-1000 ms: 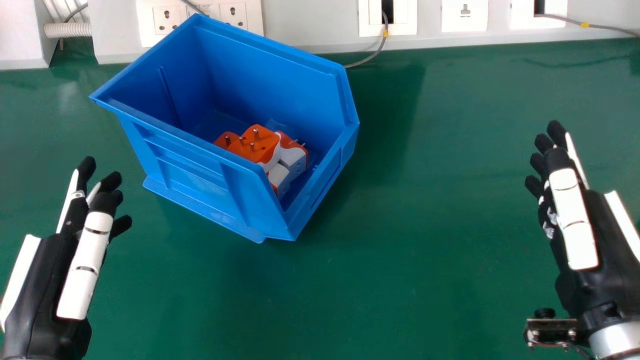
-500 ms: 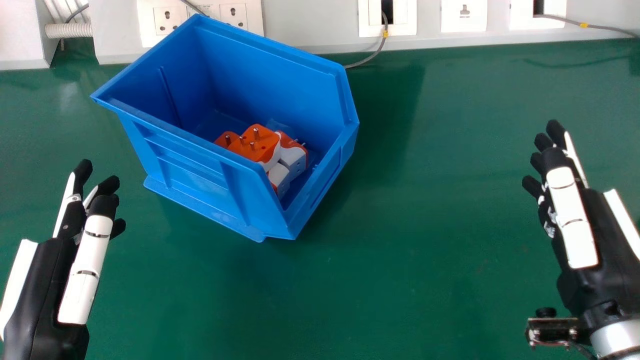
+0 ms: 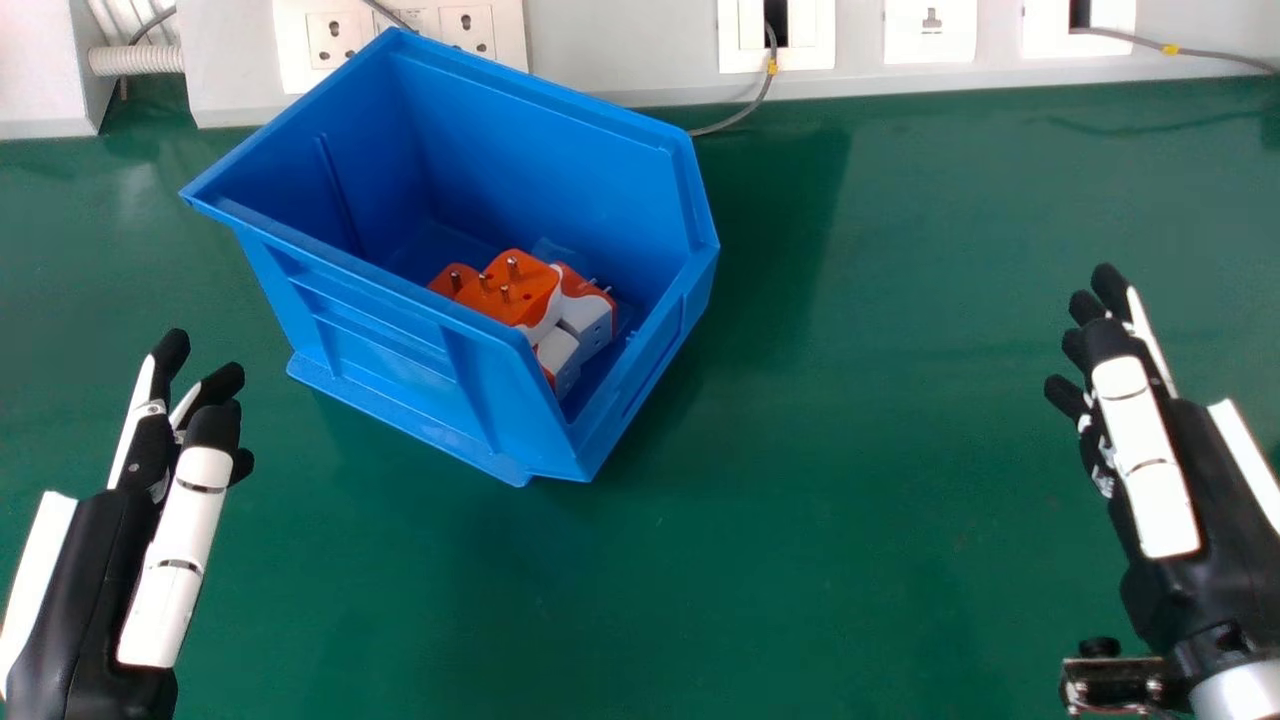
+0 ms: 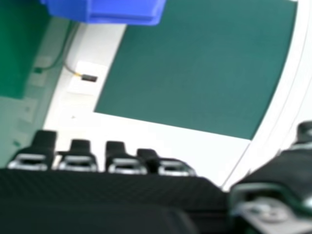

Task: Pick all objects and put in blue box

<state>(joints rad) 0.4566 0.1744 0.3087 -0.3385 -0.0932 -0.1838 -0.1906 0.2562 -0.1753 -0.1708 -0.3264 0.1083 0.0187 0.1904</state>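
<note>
Box [image 3: 400, 370] between the hands [image 3: 1165, 480], adapters [image 3: 520, 290] inside, sockets [image 3: 335, 40] behind.

Angular plastic box [image 3: 385, 370]: solid blue, unpatterned. Blocky plastic plug adapters [image 3: 520, 290]: orange and white, silvery metal pins. Flat surface [image 3: 820, 500]: plain dark green. Left hand [image 3: 85, 590] and right hand [image 3: 1145, 460]: black with white segments. Thin cable [image 3: 764, 90]: grey, yellow band.

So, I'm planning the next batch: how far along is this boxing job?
It looks finished, or very nearly: several orange-and-white plug adapters lie inside the blue box. Nothing is in hand; the left robot hand and the right robot hand are both open, away from the box. I see no adapter outside it, so probably no pick is left.
</note>
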